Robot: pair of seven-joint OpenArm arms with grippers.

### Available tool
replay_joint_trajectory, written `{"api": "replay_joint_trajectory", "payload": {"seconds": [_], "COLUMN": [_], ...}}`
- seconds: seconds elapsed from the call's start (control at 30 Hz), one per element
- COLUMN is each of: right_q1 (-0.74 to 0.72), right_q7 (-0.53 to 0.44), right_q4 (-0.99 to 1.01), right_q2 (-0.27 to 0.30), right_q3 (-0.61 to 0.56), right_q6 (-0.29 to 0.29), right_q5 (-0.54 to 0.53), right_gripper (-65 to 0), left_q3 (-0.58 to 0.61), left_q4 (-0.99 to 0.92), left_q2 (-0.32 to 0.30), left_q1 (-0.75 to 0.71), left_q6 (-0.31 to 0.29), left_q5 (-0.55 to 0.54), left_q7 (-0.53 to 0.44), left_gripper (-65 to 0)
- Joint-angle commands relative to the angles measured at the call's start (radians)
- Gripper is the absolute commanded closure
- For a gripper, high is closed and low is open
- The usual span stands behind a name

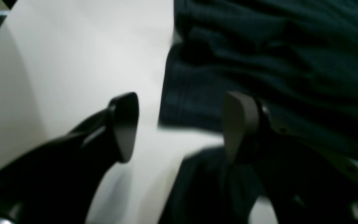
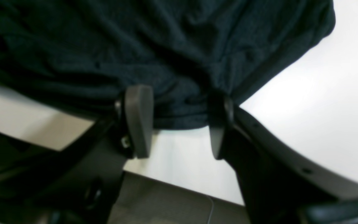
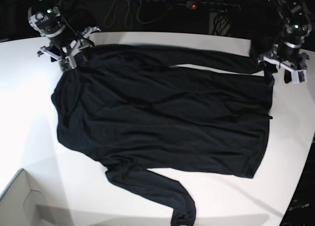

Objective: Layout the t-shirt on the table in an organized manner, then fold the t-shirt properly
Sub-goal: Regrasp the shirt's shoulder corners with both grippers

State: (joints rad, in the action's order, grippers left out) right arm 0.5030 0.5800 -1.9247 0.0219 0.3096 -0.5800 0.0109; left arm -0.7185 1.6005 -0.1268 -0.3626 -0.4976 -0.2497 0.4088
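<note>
Layout step: the t-shirt (image 3: 162, 117) lies spread on the tabletop (image 3: 29, 127). Both jaws stand released, the left gripper (image 3: 281, 72) at two o'clock, the right gripper (image 3: 74, 51) at ten. Folding needs fresh grips.

Left end effector (image 1: 179, 127) jaws apart, right end effector (image 2: 179, 123) likewise

Left gripper (image 1: 179, 127): black arms carrying flat, grey, wedge-shaped fingertips (image 1: 238, 124), screw holes showing along one arm. Right gripper (image 2: 179, 123): matching black body, grey pads (image 2: 138, 119). Base view showing white brackets and dark round wrist housings.
</note>
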Motion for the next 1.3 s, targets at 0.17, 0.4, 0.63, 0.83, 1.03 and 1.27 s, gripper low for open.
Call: {"api": "replay_joint_trajectory", "payload": {"seconds": [0.17, 0.4, 0.63, 0.83, 1.03, 1.27], "right_q1": [0.004, -0.005, -0.010, -0.010, -0.005, 0.000], "right_q7": [-0.019, -0.019, -0.019, -0.019, -0.019, -0.019], "right_q4": [-0.022, -0.022, -0.020, -0.020, -0.020, -0.022], "right_q2": [0.003, -0.018, -0.029, -0.029, -0.029, -0.029], "right_q3": [0.001, -0.002, -0.002, -0.002, -0.002, -0.002], "right_q6": [-0.001, -0.001, -0.001, -0.001, -0.001, -0.001], "right_q5": [-0.012, -0.012, -0.012, -0.012, -0.012, -0.012], "right_gripper": [-28.6, -28.6, -28.6, -28.6, -28.5, -28.5], "left_q3": [0.001, 0.066, 0.139, 0.152, 0.153, 0.153], "left_q4": [0.105, 0.120, 0.133, 0.130, 0.067, 0.025], "left_q2": [0.005, 0.025, 0.023, 0.023, 0.023, 0.006], "left_q1": [-0.137, -0.223, -0.263, -0.267, -0.232, -0.201], "left_q6": [0.001, 0.000, 0.000, 0.000, 0.000, 0.000], "left_q5": [-0.015, -0.015, -0.004, 0.002, 0.114, 0.123], "left_q7": [-0.018, -0.018, -0.018, -0.018, -0.018, -0.018], "left_gripper": [-41.2, -41.1, -40.9, -40.9, -40.9, -24.8]}}
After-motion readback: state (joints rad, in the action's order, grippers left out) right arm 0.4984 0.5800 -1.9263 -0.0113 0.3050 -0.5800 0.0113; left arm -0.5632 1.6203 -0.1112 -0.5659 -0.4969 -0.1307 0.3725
